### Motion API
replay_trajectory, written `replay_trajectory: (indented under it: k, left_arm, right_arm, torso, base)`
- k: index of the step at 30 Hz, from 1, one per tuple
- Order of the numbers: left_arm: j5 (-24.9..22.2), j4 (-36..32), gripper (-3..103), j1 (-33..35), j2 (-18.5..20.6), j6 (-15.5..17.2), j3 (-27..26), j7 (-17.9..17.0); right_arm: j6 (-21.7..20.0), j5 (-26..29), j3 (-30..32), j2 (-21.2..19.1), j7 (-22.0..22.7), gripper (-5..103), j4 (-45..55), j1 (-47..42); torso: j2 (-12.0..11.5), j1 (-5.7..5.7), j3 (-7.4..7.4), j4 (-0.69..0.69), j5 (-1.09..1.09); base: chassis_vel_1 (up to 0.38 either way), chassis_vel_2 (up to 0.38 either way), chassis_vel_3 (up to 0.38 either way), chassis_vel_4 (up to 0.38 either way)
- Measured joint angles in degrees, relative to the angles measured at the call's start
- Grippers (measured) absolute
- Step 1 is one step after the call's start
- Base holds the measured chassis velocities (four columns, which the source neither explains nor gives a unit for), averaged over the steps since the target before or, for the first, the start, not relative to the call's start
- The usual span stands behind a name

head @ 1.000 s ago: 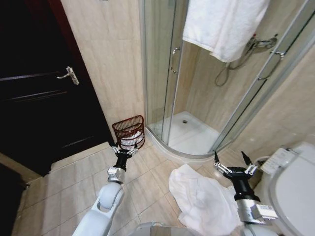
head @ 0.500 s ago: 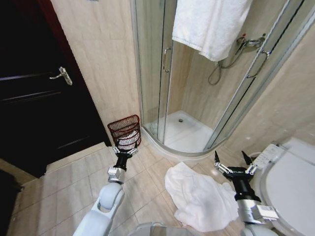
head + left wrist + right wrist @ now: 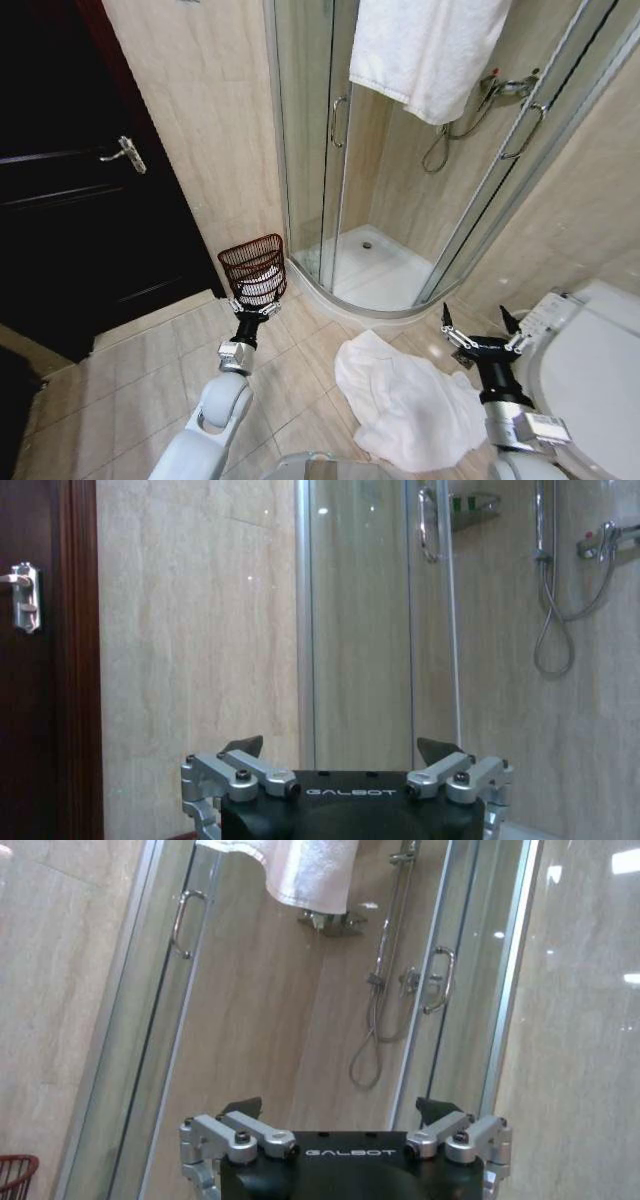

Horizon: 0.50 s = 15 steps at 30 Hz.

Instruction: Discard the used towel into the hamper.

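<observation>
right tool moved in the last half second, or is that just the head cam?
Yes, slightly. The right tool drifted toward the toilet, while the floor towel and hamper stayed put in view.

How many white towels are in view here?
2: one towel lies crumpled on the floor tiles by the right gripper; another hangs over the shower enclosure. Something white sits inside the hamper, possibly a third.

Beige tiled walls, glass shower enclosure, dark door.

Home bathroom, glass shower cubicle with hose, toilet, beige tiled walls and floor, dark door
</observation>
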Motion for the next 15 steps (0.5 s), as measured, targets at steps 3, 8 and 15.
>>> replay_trajectory:
  k: [3, 8, 15]
  left_arm:
    - [0.1, -0.1, 100, 0.0, 0.0, 0.0, 0.0, 0.0]
    - [0.1, -0.4, 100, 0.2, 0.0, 0.0, 0.0, 0.0]
    - [-0.6, -0.5, 100, -0.4, 0.6, 0.7, 0.1, 0.6]
  right_arm:
    - [0.0, 0.1, 0.0, 0.0, 0.1, 100, 0.0, 0.0]
    - [0.1, 0.1, 0.0, 0.0, 0.1, 100, 0.2, -0.3]
    - [-1.1, 0.8, -0.1, 0.0, 0.5, 100, 0.7, -0.5]
  torso:
    - [0.0, 0.00, 0.00, 0.00, 0.00]
    - [0.0, 0.02, 0.00, 0.00, 0.00]
    - [0.0, 0.03, 0.01, 0.00, 0.00]
  base:
    - [-0.067, 0.073, 0.092, -0.075]
    - [-0.127, 0.107, 0.100, -0.120]
    - [-0.059, 0.045, 0.042, -0.043]
